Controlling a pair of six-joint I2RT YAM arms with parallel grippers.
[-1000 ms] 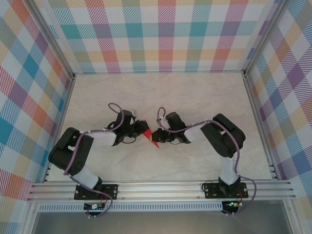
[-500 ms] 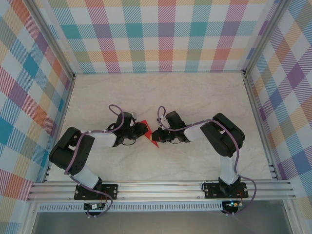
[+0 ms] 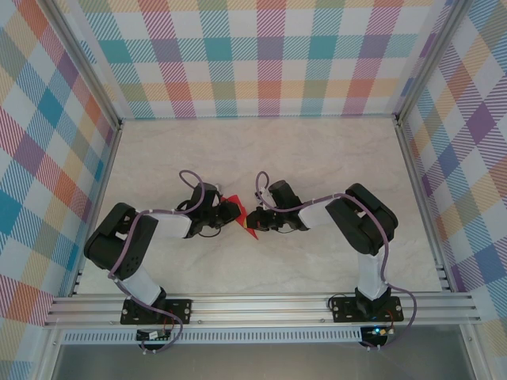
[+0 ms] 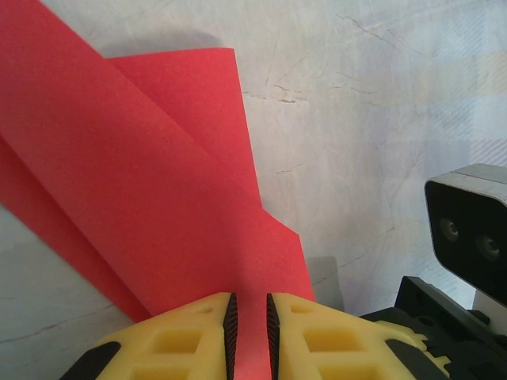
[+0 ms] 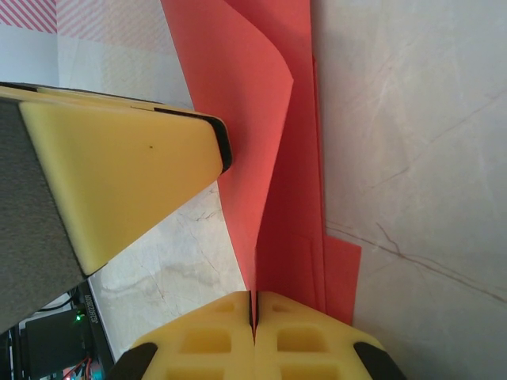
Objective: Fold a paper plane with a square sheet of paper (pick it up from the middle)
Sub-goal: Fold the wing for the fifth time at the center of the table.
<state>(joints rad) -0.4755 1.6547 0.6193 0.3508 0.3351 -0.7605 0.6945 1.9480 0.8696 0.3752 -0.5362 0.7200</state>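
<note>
Pinching the folded red paper (image 3: 242,215) mid-fold above the table (image 3: 317,158): right jaws clamped on it at 3 o'clock, left jaws at 9 o'clock narrowed around it with a slight gap. Next, probably tightening left and creasing.

pale marbled table (image 3: 317,261), red paper (image 3: 250,230) resting

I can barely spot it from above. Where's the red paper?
In the top view the red paper sits mid-table, between the left gripper and the right gripper, the latter pinching it.
</note>
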